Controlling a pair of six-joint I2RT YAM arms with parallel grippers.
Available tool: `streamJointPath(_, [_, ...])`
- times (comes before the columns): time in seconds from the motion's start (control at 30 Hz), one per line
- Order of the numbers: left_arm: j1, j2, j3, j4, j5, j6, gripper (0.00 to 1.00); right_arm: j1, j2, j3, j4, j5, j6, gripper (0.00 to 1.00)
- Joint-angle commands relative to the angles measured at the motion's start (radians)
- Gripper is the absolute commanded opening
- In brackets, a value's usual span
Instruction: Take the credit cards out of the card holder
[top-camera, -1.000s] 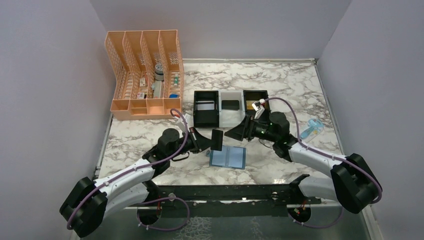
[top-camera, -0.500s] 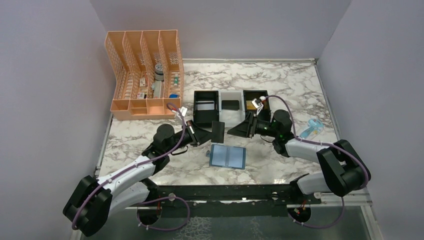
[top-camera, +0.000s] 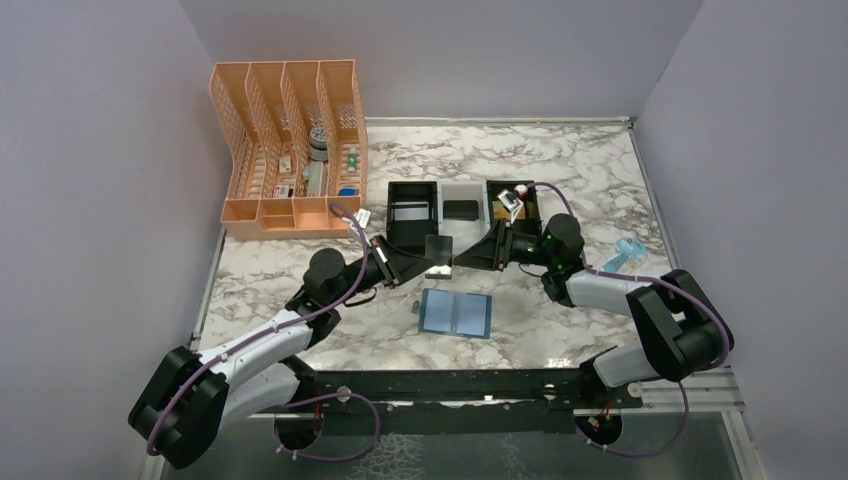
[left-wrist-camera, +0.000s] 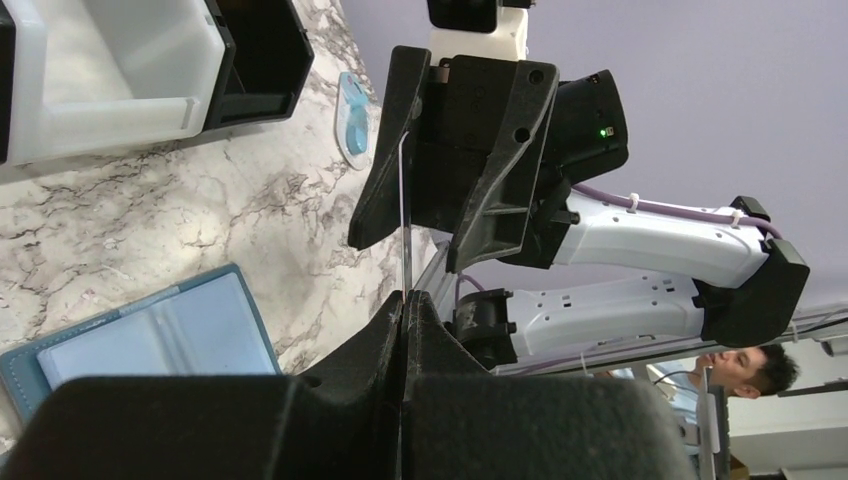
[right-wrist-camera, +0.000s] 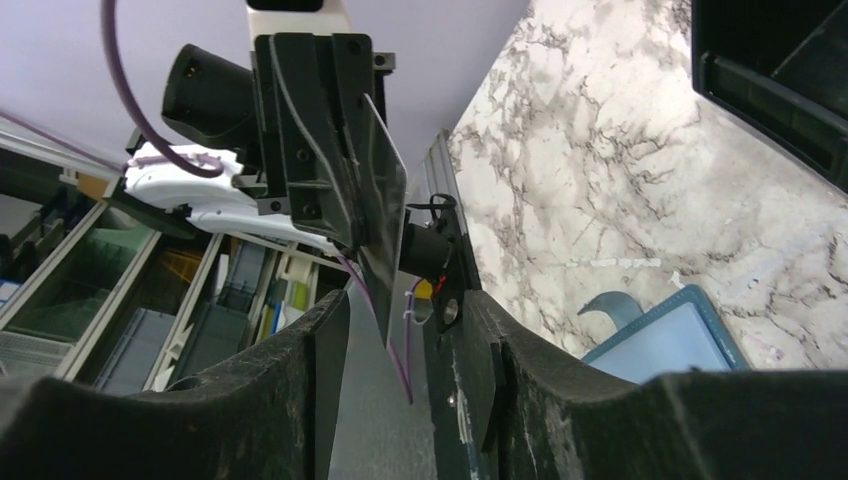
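Left gripper (left-wrist-camera: 403, 300): fingers pressed together, pinching one edge of a thin, glossy dark-grey rectangular card (right-wrist-camera: 385, 200). The card is held clear of the table and sticks straight out past the fingertips toward the other arm.

Right gripper (right-wrist-camera: 400, 320): fingers spread, just short of the card's free end, with the card not yet between them. In the left wrist view the card appears in front of one right finger; contact cannot be told. The other finger stands apart from it.

Flat teal-blue bifold wallet (top-camera: 455, 312): lies open on the white-and-grey marble table (top-camera: 560, 160), pale blue inner panels facing up. It sits below the two sets of fingertips, a little toward the arm bases. Neither gripper touches it.

Beyond the fingertips, away from the bases: a black-and-white three-compartment tray (top-camera: 405, 238).
- The black compartment on the left gripper's side holds a pale grey flat card (top-camera: 410, 211).
- The white middle compartment holds a black flat card (top-camera: 460, 208).
- The compartment on the right gripper's side is partly hidden behind the right wrist.

Peach plastic mesh desk organiser (top-camera: 290, 150): out to the left of the left gripper and farther back, well apart, with small items in its slots.

Small light-blue object (top-camera: 625, 255): on the table to the outer side of the right arm, well apart from the right gripper, too small to identify.
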Motion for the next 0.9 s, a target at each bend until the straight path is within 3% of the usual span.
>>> streamJointPath(0.0, [0.004, 0.008, -0.016, 0.08, 0.023, -0.031, 0.0, 0.009, 0.016, 0.046, 0.061, -0.049, 0.024, 0.45])
streamJointPath(0.87, [0.004, -0.034, -0.021, 0.095, 0.041, -0.049, 0.0, 0.059, 0.08, 0.086, 0.168, -0.062, 0.15, 0.19])
